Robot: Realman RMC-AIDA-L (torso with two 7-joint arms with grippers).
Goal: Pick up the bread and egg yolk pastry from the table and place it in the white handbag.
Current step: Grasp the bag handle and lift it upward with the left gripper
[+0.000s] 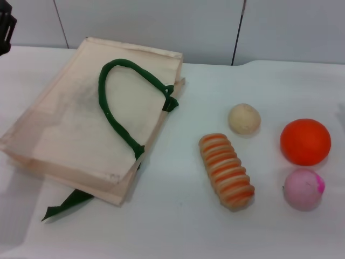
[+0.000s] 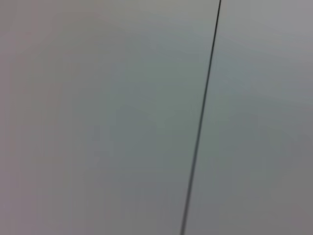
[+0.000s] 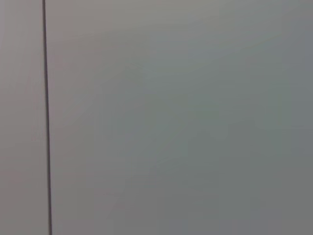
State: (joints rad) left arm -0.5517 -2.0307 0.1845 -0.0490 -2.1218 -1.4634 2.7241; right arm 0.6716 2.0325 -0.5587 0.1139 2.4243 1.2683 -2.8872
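Note:
The bread (image 1: 226, 170), a ridged loaf with orange and cream stripes, lies on the white table right of centre in the head view. The egg yolk pastry (image 1: 244, 118), a small pale beige ball, sits just behind it. The white handbag (image 1: 81, 129) lies flat on the left with its dark green handle (image 1: 116, 102) looped on top. A dark part of my left gripper (image 1: 5, 29) shows at the far left edge, well away from everything. My right gripper is out of view. Both wrist views show only a grey wall panel with a dark seam.
A smooth orange ball (image 1: 305, 141) and a pink ball (image 1: 304, 189) sit right of the bread, near the table's right side. A green strap end (image 1: 67, 205) sticks out from under the bag's near corner. A grey wall runs behind the table.

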